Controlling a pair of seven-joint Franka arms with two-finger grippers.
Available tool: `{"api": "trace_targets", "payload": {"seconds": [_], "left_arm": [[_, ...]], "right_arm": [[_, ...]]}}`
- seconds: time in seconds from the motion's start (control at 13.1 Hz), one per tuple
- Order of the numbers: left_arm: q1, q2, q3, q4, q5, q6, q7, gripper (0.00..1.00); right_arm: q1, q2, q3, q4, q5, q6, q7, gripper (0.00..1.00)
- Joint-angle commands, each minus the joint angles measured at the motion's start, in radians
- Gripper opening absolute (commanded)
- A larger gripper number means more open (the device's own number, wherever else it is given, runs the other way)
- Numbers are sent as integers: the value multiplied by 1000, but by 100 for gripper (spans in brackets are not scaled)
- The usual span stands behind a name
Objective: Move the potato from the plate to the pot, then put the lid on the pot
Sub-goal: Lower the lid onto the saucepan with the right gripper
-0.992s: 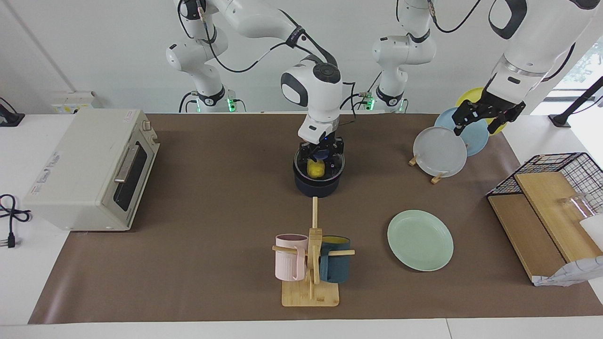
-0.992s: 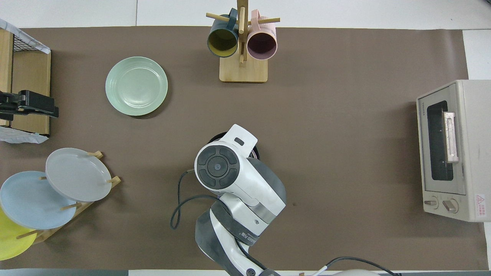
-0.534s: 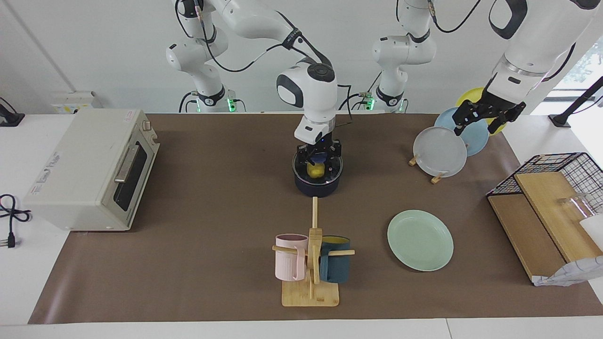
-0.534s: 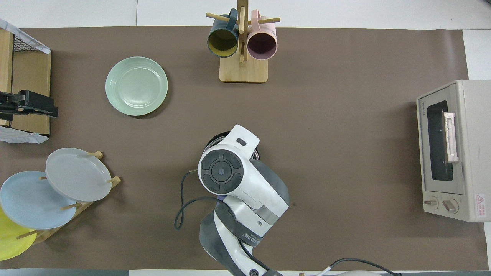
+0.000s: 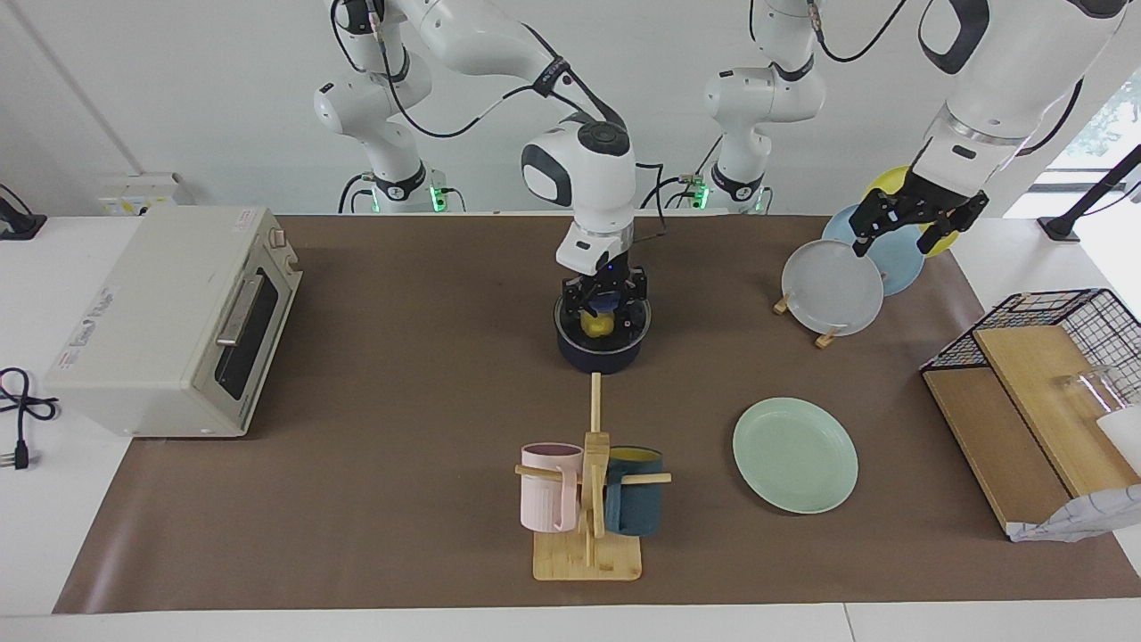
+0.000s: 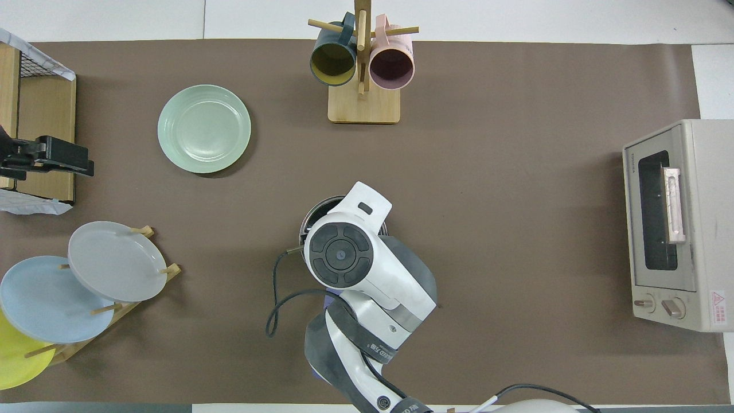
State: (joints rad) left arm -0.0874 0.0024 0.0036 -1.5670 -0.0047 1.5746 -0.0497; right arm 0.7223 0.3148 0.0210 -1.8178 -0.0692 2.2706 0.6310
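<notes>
A: In the facing view, where is the small bright yellow lumpy toy potato (image 5: 598, 325) sitting?

B: It is lying inside the small dark navy saucepan (image 5: 599, 351), showing through the round clear glass lid with a metal rim and blue knob (image 5: 635, 319) that is resting on the pan's rim. The right gripper (image 5: 603, 301) is standing right over the middle of that lid, fingers down around the knob; I cannot tell whether they are pinching it or spread.

A: And the round pale mint-green plate (image 5: 795, 455)?

B: It is lying bare, farther from the robots than the saucepan, toward the left arm's end. The left gripper (image 5: 907, 218) is waiting high up near the wooden rack of upright plates (image 5: 831, 287), fingers spread, holding nothing.

A: What is the overhead view adding?

B: Little: the right arm's wrist is hiding nearly all of the saucepan (image 6: 312, 213), only an arc of rim is showing. The plate (image 6: 204, 128) is again showing nothing on it, and the left gripper (image 6: 80, 166) is reaching in from the edge.

A: How is the lid likely handling?

B: I am judging glass: stiff, fairly heavy, slippery, breakable. The knob is the only sound hold, so any letting go should be gentle
</notes>
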Motion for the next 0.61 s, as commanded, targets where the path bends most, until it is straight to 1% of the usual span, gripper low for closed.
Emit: {"api": "trace_targets", "payload": {"seconds": [0.0, 0.46, 0.53], "left_arm": [[-5, -13, -1, -15, 20, 4, 2, 100], [0, -16, -7, -15, 20, -5, 1, 100], [27, -16, -33, -15, 20, -5, 1, 100]], "right_arm": [[-20, 13, 5, -32, -17, 33, -14, 0], [-29, 13, 5, -35, -18, 23, -17, 0], [-32, 13, 5, -35, -18, 21, -17, 0]]}}
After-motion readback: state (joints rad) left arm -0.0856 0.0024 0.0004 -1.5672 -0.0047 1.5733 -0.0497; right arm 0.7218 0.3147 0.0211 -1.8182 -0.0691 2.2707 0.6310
